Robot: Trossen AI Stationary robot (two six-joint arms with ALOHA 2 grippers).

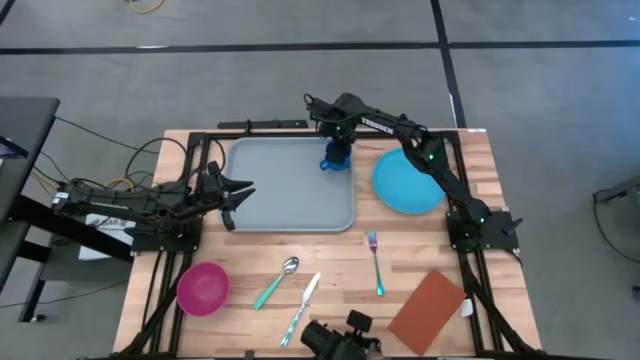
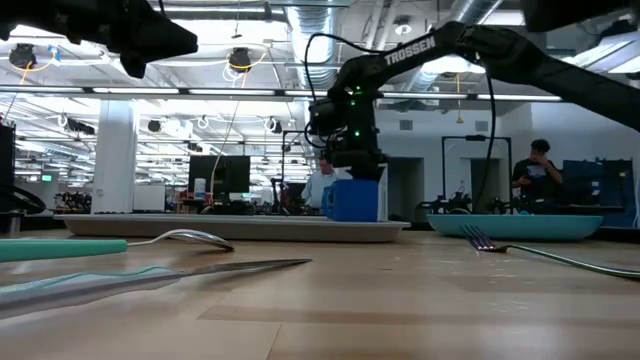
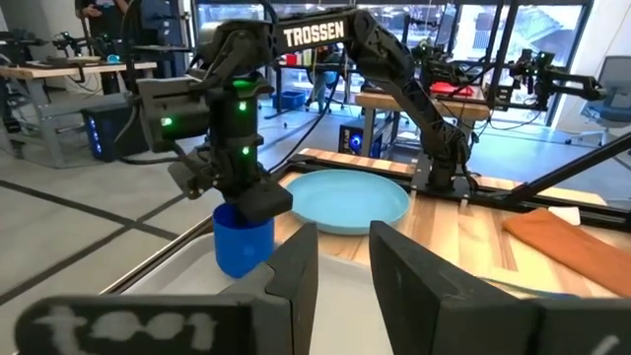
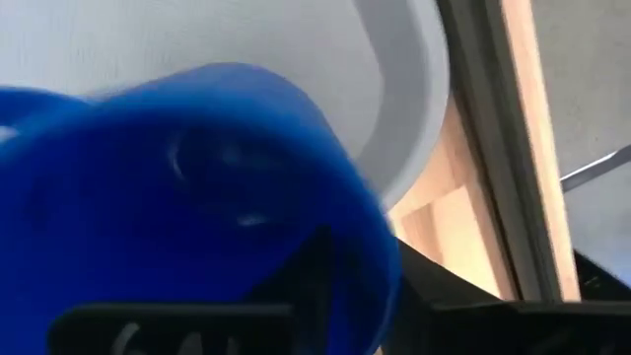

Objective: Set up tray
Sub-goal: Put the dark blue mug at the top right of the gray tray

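The bench (image 1: 330, 260) carries everything, and the tray (image 1: 285, 190) lies flat on its far half, between the 2 arms. Just to the tray's right sits the round blue plate (image 1: 407, 182), apart from the tray rim. On the near half lie the rust-brown napkin (image 1: 428, 310), the pink bowl (image 1: 203, 287), the knife (image 1: 301, 306), the fork (image 1: 375, 262) and the spoon (image 1: 277, 282), all still off the tray.

The blue cup (image 1: 333, 160) stands upright in the tray's far right corner, close to the rim. The right pincer (image 1: 338, 152) is down on it, 1 finger inside the rim in the right wrist view; whether it is clamped or already letting go I cannot tell.

Risks, as I judge them:
1. If the right arm lifts away before the fingers have fully parted, the cup could be dragged or tipped, and so near the corner it could topple over the rim.
2. A sideways retreat towards the plate could knock the cup or nudge the plate.
3. The left pincer (image 1: 240, 192) hovers at the tray's left edge with its fingers somewhat apart, holding nothing; a push there would slide the tray under the cup.
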